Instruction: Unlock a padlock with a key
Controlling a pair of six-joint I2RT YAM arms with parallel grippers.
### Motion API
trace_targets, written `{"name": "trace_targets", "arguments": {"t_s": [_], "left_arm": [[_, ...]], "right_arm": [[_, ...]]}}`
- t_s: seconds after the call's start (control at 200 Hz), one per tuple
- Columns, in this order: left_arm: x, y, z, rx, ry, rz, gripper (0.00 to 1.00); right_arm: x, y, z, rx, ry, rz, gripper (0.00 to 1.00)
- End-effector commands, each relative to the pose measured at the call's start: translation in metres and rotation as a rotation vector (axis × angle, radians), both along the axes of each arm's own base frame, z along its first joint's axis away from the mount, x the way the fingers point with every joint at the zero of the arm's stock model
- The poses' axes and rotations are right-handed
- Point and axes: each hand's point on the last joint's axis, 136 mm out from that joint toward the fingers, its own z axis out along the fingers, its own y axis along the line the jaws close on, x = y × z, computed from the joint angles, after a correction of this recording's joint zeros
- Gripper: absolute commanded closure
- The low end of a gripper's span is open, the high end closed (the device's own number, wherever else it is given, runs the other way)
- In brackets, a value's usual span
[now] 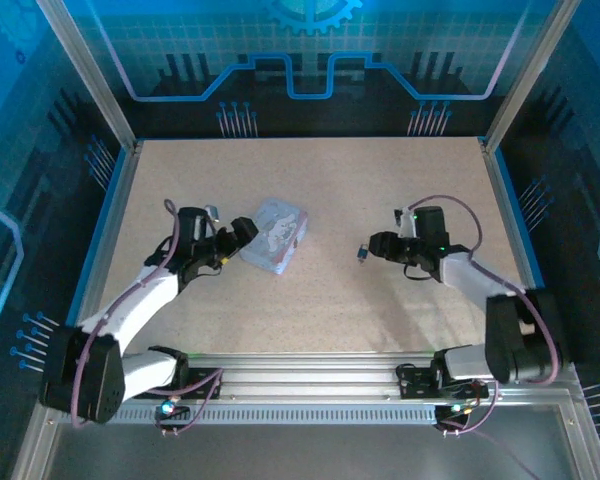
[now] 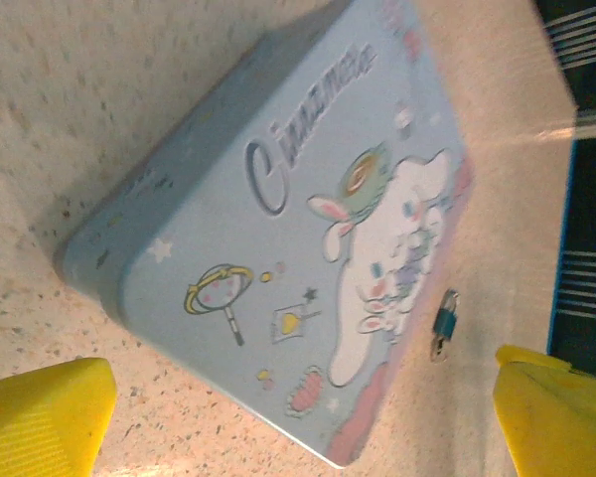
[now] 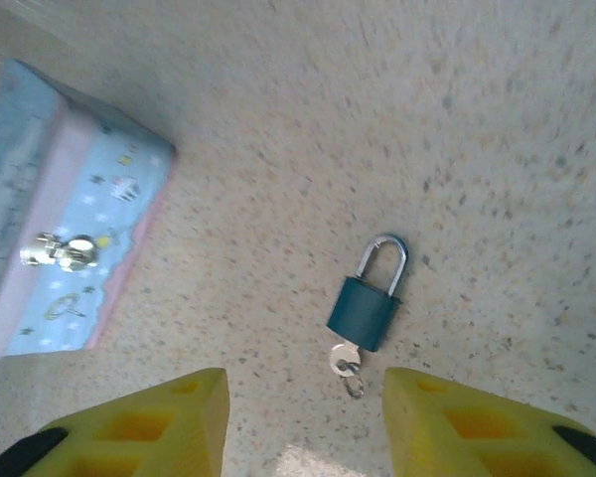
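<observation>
The padlock (image 3: 365, 310) lies flat on the table, a dark teal body with a silver shackle; it is a small dark speck (image 1: 362, 253) in the top view and shows beyond the tin (image 2: 445, 320) in the left wrist view. The key (image 3: 344, 360) sits in its bottom end, a small ring hanging from its head. My right gripper (image 3: 306, 422) is open just short of the key, with nothing between its yellow fingers. My left gripper (image 2: 303, 422) is open too, hovering over the near corner of the tin.
A pale blue tin (image 1: 276, 234) with a cartoon print lies left of centre; its clasp (image 3: 62, 253) faces the padlock. Aluminium frame posts and blue walls ring the table (image 1: 330, 180).
</observation>
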Motion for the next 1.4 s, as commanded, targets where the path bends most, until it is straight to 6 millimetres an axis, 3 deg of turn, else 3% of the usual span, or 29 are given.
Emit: {"name": "trace_targets", "arguments": {"t_s": [0.0,0.125,0.215,0.495,0.755,1.156,1.396], "left_arm": [[-0.009,0.031,0.007,0.11,-0.029,0.078,0.01],[-0.016,0.059,0.017,0.185,-0.082,0.156,0.01],[-0.02,0.077,0.021,0.265,-0.12,0.201,0.01],[-0.02,0.132,0.032,0.549,-0.303,0.384,0.01],[-0.01,0.138,0.018,0.721,-0.372,0.326,0.01],[0.012,0.133,-0.007,0.769,-0.384,0.251,0.01],[0.026,0.13,-0.019,0.758,-0.392,0.215,0.01]], "right_arm": [[-0.013,-0.022,0.012,-0.085,-0.016,-0.056,0.45],[-0.018,-0.041,0.03,-0.153,-0.088,-0.121,0.22],[-0.018,-0.06,0.038,-0.202,-0.139,-0.188,0.0],[0.0,-0.115,0.036,-0.379,-0.246,-0.332,0.0],[0.026,-0.13,0.026,-0.497,-0.359,-0.349,0.0],[0.06,-0.12,0.016,-0.513,-0.537,-0.277,0.0],[0.066,-0.095,-0.002,-0.501,-0.59,-0.151,0.0]]}}
